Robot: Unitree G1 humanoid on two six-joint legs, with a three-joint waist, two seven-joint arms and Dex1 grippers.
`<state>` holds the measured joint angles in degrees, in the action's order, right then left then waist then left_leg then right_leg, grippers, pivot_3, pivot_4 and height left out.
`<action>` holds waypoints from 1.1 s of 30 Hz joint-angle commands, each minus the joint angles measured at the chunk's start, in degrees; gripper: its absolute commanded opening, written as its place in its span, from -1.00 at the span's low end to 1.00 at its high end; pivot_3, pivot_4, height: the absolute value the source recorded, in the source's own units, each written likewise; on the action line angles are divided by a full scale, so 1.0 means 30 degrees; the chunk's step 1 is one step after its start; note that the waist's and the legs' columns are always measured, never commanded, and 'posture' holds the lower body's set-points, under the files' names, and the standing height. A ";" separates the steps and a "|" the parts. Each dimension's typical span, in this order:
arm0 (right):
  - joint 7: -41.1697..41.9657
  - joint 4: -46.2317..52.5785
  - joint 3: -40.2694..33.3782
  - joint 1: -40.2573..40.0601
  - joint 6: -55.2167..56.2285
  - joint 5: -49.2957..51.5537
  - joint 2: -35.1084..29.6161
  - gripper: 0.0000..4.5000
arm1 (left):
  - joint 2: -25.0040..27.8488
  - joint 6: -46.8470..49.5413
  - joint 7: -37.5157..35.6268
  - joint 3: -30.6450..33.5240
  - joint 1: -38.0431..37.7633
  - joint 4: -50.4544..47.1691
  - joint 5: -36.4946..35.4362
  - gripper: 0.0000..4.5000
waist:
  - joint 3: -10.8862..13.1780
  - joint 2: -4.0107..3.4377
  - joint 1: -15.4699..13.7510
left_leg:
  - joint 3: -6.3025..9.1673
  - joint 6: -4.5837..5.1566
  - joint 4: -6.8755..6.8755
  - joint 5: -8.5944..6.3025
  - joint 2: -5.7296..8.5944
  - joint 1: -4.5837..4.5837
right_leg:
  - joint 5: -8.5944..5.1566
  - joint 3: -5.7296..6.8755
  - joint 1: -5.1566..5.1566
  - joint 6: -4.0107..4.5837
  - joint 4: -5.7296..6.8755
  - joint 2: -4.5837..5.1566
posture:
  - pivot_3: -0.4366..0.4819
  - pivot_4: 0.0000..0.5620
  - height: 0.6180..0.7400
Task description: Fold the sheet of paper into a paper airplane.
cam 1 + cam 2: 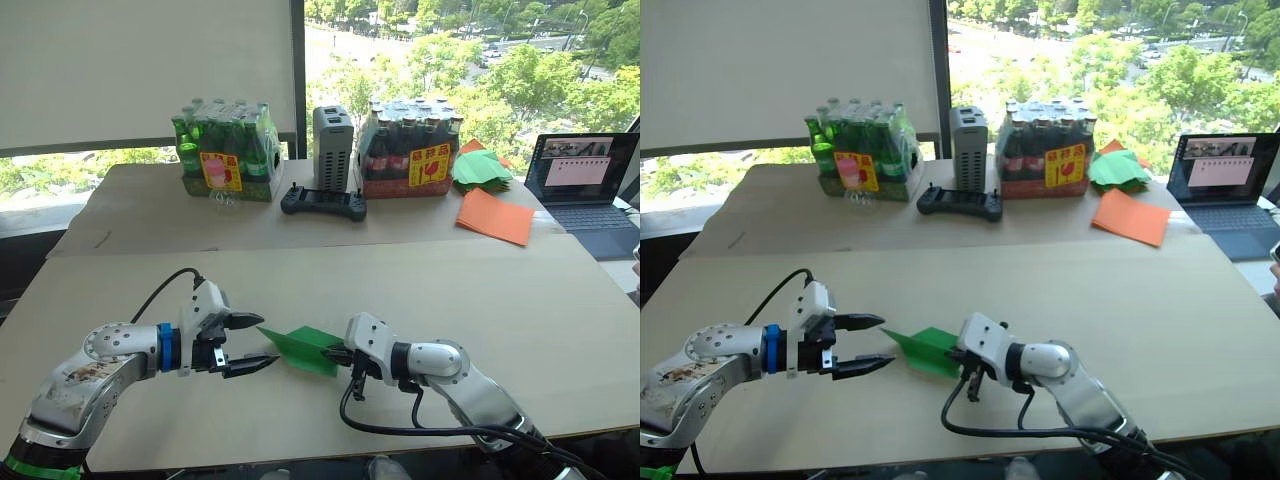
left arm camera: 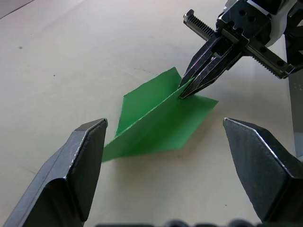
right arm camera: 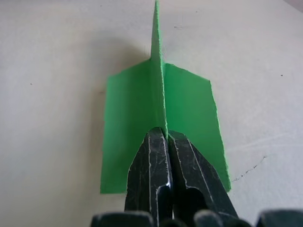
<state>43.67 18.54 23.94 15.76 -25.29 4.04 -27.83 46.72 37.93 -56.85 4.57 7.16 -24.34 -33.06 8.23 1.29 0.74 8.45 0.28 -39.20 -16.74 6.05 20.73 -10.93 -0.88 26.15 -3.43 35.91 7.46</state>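
Fingers of my right gripper (image 1: pixel 338 354) pinch the paper airplane (image 1: pixel 303 349) upright to keep its wings spread, while my left gripper (image 1: pixel 252 343) waits wide open.

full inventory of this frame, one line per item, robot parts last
Plane: 1, bright green, near table, between the grippers, pinched at its upright fold.
Near table: 1, pale wood.
Far table: 1, pale, behind it.
Green bottle pack: 1, shrink-wrapped, far table, left.
Dark bottle pack: 1, shrink-wrapped, far table, right.
Grey box: 1, between the packs.
Controller: 1, black, in front of the box.
Orange sheets: far table, right.
Green stack: behind the orange sheets.
Laptop: 1, open, far right.
Left gripper: jaws open, facing the plane.
Right gripper: jaws shut on the plane.
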 commanded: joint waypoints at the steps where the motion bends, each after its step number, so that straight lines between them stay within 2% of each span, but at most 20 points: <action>1: -0.0095 0.0344 -0.0226 -0.0006 0.0471 -0.0050 0.0169 -0.99 | -0.0116 0.0284 0.0168 0.0081 0.0529 -0.1039 -0.0722 0.84 | 0.0000 0.0000 0.0000 | 0.0001 0.0001 0.0000 0.0000 0.0000 0.0001 | 0.0000 -0.0001 0.0000 0.0000 0.0000 0.0000 | -0.05 -0.47 0.52; 4: -0.0651 0.1002 -0.1504 -0.0203 -0.0503 0.0718 0.0507 -0.99 | -0.0312 0.0448 0.0394 -0.0015 0.0981 -0.1338 -0.0969 0.84 | -0.0001 0.0002 -0.0001 | 0.0000 -0.0002 -0.0001 0.0001 0.0000 0.0000 | 0.0000 -0.0002 -0.0001 0.0000 0.0002 0.0000 | -0.05 -0.47 0.52; 8: -0.2649 0.1538 -0.5274 0.0150 -0.2437 0.1741 0.1029 -0.99 | -0.0833 0.0851 0.0964 -0.0152 0.1972 -0.1789 -0.1452 0.84 | -0.0001 0.0002 -0.0045 | -0.0001 -0.0007 -0.0014 0.0005 0.0004 0.0005 | 0.0005 -0.0011 -0.0002 0.0006 0.0006 0.0001 | -0.05 -0.47 0.52; 12: -0.5685 0.0686 -0.9122 0.0914 -0.4144 0.1210 0.0779 -0.99 | -0.1533 0.1136 0.1764 -0.0582 0.2775 -0.2265 -0.1751 0.84 | -0.0001 0.0002 -0.0127 | -0.0005 -0.0007 -0.0019 0.0005 0.0009 0.0003 | 0.0007 -0.0016 -0.0004 0.0006 0.0013 0.0001 | -0.05 -0.47 0.52; 18: -0.9549 -0.0736 -1.2747 0.1272 -0.7589 0.0080 0.0339 -0.99 | -0.2420 0.1569 0.2706 -0.1054 0.3932 -0.2560 -0.2204 0.84 | -0.0002 0.0003 -0.0137 | -0.0044 -0.0011 -0.0019 0.0008 0.0002 0.0004 | 0.0008 -0.0040 0.0000 0.0008 0.0023 -0.0006 | -0.05 -0.47 0.52; 26: -0.9246 -0.0929 -1.2358 0.0440 -0.9003 0.0449 -0.0097 -0.99 | -0.2676 0.1410 0.2837 -0.1511 0.4037 -0.2320 -0.1991 0.84 | -0.0007 -0.0006 0.0038 | -0.0235 0.0033 -0.0021 -0.0016 -0.0026 -0.0034 | 0.0008 -0.0155 0.0007 0.0006 0.0048 -0.0010 | -0.05 -0.47 0.52; 33: -0.8512 -0.1848 -1.1729 0.0332 -0.8351 0.0585 -0.0437 -0.99 | -0.2505 0.1338 0.2587 -0.1589 0.3821 -0.2360 -0.1974 0.84 | -0.0006 -0.0005 0.0010 | -0.0311 0.0078 -0.0022 -0.0041 -0.0017 -0.0077 | 0.0019 -0.0245 0.0002 -0.0015 0.0041 -0.0011 | -0.05 -0.47 0.52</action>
<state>17.89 12.72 -11.31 16.67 -51.72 5.82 -28.16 38.73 42.70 -48.59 -0.31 18.36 -30.56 -38.57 8.21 1.27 0.77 7.49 0.52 -39.26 -16.86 6.01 20.49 -10.88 -1.65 26.15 -3.48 36.03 7.43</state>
